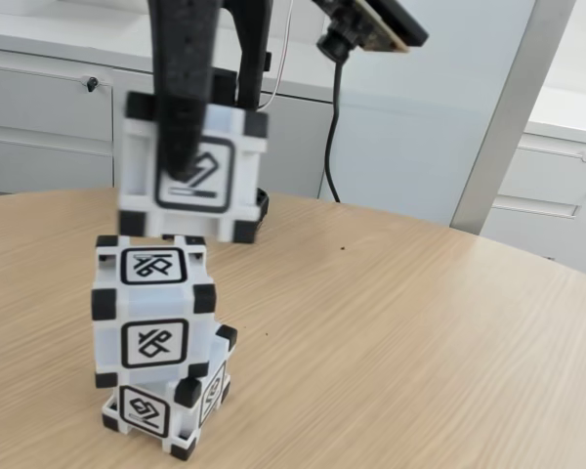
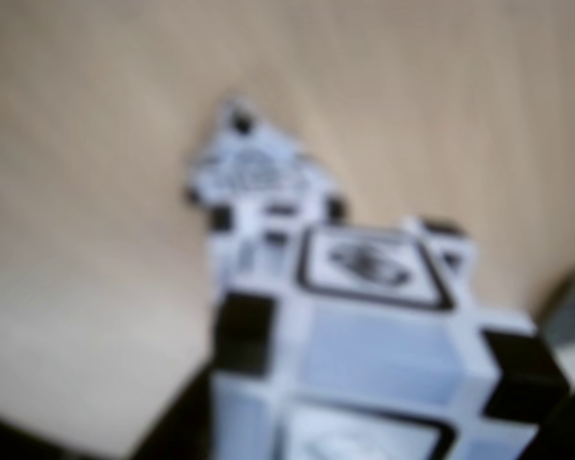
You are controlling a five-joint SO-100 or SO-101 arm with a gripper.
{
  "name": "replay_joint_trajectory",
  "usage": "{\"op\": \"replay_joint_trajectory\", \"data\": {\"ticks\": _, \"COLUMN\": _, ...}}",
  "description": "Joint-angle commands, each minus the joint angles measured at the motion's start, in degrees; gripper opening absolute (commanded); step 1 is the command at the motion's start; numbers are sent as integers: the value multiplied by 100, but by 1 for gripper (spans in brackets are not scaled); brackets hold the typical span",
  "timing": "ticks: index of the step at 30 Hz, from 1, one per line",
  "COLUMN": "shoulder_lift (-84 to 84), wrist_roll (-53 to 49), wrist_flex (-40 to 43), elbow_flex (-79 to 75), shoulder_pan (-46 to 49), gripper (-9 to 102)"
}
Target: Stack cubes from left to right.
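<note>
Two white cubes with black corners stand stacked at the lower left of the fixed view. The bottom cube [image 1: 154,410] is turned at an angle, and the second cube [image 1: 154,311] sits on it, shifted a little left. A third cube [image 1: 227,186] hangs in the air just above the stack and slightly to its right, blurred. My gripper [image 1: 190,174] is shut on it, with one black finger [image 1: 184,107] running down its front face. In the wrist view the held cube [image 2: 383,345] is large at the bottom, and the stack's top [image 2: 259,177] lies beyond it, out of focus.
The round wooden table [image 1: 400,332] stretches open to the right of the stack. Behind its far edge stand grey cabinets [image 1: 49,107] and a slanted metal post [image 1: 508,107]. A camera [image 1: 366,27] with a black cable [image 1: 332,127] hangs at the top.
</note>
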Motion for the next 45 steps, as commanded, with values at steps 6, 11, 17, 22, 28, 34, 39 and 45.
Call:
{"op": "replay_joint_trajectory", "data": {"ticks": 6, "shoulder_lift": 18, "wrist_roll": -132, "wrist_flex": 53, "elbow_flex": -202, "shoulder_pan": 114, "gripper": 15}}
{"op": "replay_joint_trajectory", "data": {"ticks": 11, "shoulder_lift": 18, "wrist_roll": -220, "wrist_flex": 53, "elbow_flex": 79, "shoulder_pan": 483, "gripper": 15}}
{"op": "replay_joint_trajectory", "data": {"ticks": 17, "shoulder_lift": 26, "wrist_roll": -220, "wrist_flex": 53, "elbow_flex": 422, "shoulder_pan": 562, "gripper": 14}}
{"op": "replay_joint_trajectory", "data": {"ticks": 22, "shoulder_lift": 26, "wrist_roll": -202, "wrist_flex": 53, "elbow_flex": 422, "shoulder_pan": 519, "gripper": 14}}
{"op": "replay_joint_trajectory", "data": {"ticks": 28, "shoulder_lift": 26, "wrist_roll": -202, "wrist_flex": 53, "elbow_flex": 422, "shoulder_pan": 483, "gripper": 18}}
{"op": "replay_joint_trajectory", "data": {"ticks": 34, "shoulder_lift": 26, "wrist_roll": -193, "wrist_flex": 53, "elbow_flex": 422, "shoulder_pan": 475, "gripper": 25}}
{"op": "replay_joint_trajectory", "data": {"ticks": 39, "shoulder_lift": 26, "wrist_roll": -167, "wrist_flex": 53, "elbow_flex": 422, "shoulder_pan": 475, "gripper": 29}}
{"op": "replay_joint_trajectory", "data": {"ticks": 45, "shoulder_lift": 26, "wrist_roll": -176, "wrist_flex": 53, "elbow_flex": 422, "shoulder_pan": 475, "gripper": 30}}
